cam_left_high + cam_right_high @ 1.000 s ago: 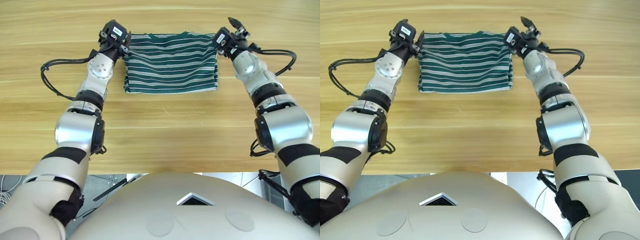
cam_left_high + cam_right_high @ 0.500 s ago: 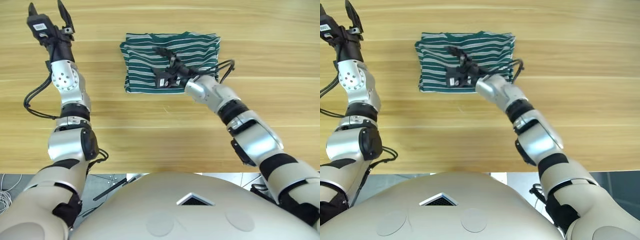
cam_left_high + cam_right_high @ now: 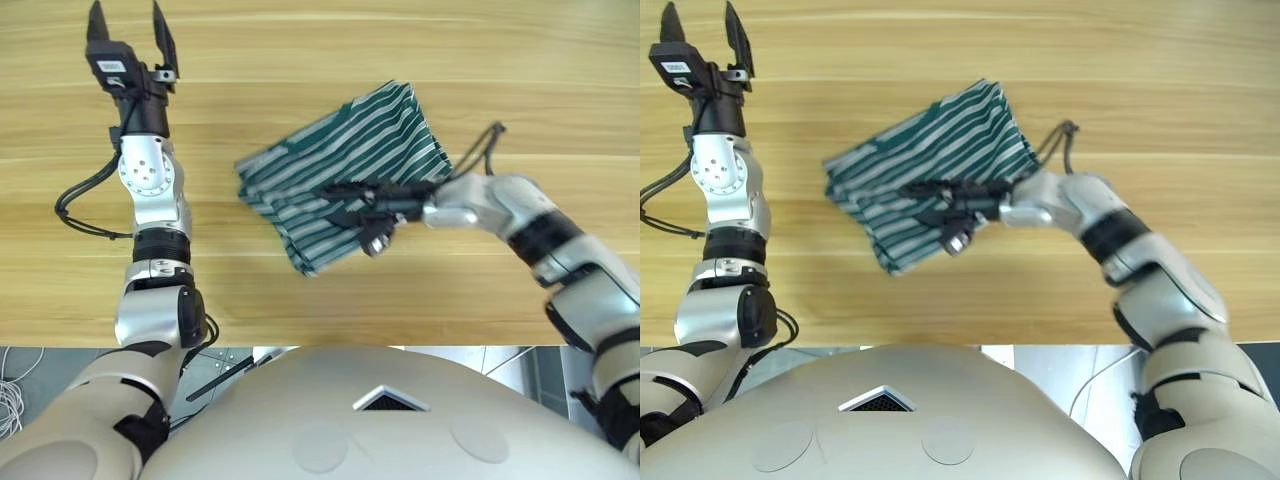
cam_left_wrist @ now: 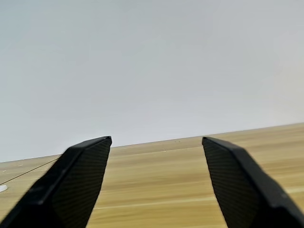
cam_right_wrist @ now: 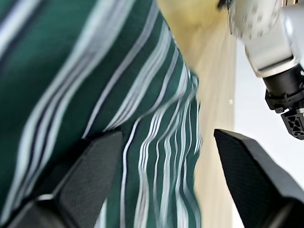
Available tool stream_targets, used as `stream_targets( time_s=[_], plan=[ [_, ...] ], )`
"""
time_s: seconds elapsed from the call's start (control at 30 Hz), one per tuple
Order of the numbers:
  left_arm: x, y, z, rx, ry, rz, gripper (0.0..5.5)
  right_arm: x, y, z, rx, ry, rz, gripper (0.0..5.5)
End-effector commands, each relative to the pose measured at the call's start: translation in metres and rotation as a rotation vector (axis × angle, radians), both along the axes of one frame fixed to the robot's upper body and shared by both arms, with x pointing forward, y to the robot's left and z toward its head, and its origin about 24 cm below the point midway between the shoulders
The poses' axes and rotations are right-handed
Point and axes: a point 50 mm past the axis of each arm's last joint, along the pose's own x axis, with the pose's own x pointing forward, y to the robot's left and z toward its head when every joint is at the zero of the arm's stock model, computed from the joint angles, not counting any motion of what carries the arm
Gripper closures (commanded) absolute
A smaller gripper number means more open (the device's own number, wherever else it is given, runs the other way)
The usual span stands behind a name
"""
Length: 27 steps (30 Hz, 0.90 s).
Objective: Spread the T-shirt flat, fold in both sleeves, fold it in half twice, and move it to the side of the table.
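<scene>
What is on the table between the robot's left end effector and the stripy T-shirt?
Just bare wooden table lies between the left end effector and the T-shirt, as the left eye view shows.

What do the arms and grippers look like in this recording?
The left arm and right arm are silver with black joint bands and rounded shells. Looping black cables run beside each forearm. The left gripper and right gripper are black, each with two tapered, woven-textured fingers. The left carries a small white label.

You look down on a pale wooden table (image 3: 300, 290) | grey tiled floor (image 3: 205, 358) below its near edge | plain pale-grey wall (image 4: 152, 61) beyond.
</scene>
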Motion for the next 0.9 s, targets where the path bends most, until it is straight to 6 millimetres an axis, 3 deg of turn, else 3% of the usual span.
stream_targets(
  time_s=[0.03,0.1,0.2,0.27,0.37,0.4,0.47,0.53,0.57,0.63,0.7,0.77,0.9],
  plan=[
    [0.013,-0.017,0.000,0.088,0.065,-0.104,1.96,-0.053,-0.090,0.016,-0.145,0.174,-0.316,1.93],
    [0.013,-0.020,-0.001,0.127,0.078,-0.131,1.96,-0.049,-0.109,0.026,-0.086,0.128,-0.479,1.93],
    [0.008,-0.024,-0.004,0.219,0.094,-0.216,1.96,-0.039,-0.098,0.055,0.215,0.053,-0.548,1.93],
    [-0.004,-0.026,-0.007,0.322,0.096,-0.325,1.96,-0.036,-0.087,0.083,0.513,0.046,-0.548,1.93],
    [-0.035,-0.017,-0.011,0.500,0.081,-0.491,1.96,-0.029,-0.098,0.104,0.729,0.059,-0.628,1.93],
    [-0.048,-0.013,-0.012,0.583,0.079,-0.561,1.96,-0.031,-0.108,0.101,0.717,0.078,-0.671,1.93],
    [-0.078,-0.004,-0.018,0.810,0.130,-0.716,1.96,-0.046,-0.131,0.070,0.450,0.131,-0.779,1.93],
    [-0.116,0.013,-0.025,1.026,0.273,-0.886,1.96,-0.087,-0.153,0.025,0.096,0.287,-0.855,1.93],
    [-0.130,0.019,-0.024,1.083,0.324,-0.935,1.96,-0.104,-0.156,0.013,-0.004,0.343,-0.860,1.93],
    [-0.151,0.022,-0.018,1.147,0.376,-1.001,1.96,-0.128,-0.151,0.001,-0.100,0.405,-0.846,1.93],
    [-0.157,0.022,-0.011,1.208,0.398,-1.043,1.96,-0.140,-0.136,-0.003,-0.139,0.435,-0.791,1.93],
    [-0.161,0.010,-0.015,1.241,0.401,-1.143,1.96,-0.148,-0.117,-0.001,-0.135,0.449,-0.716,1.93],
    [-0.158,-0.023,-0.028,1.244,0.348,-1.339,1.96,-0.147,-0.097,-0.001,-0.139,0.464,-0.630,1.93]
  ],
)
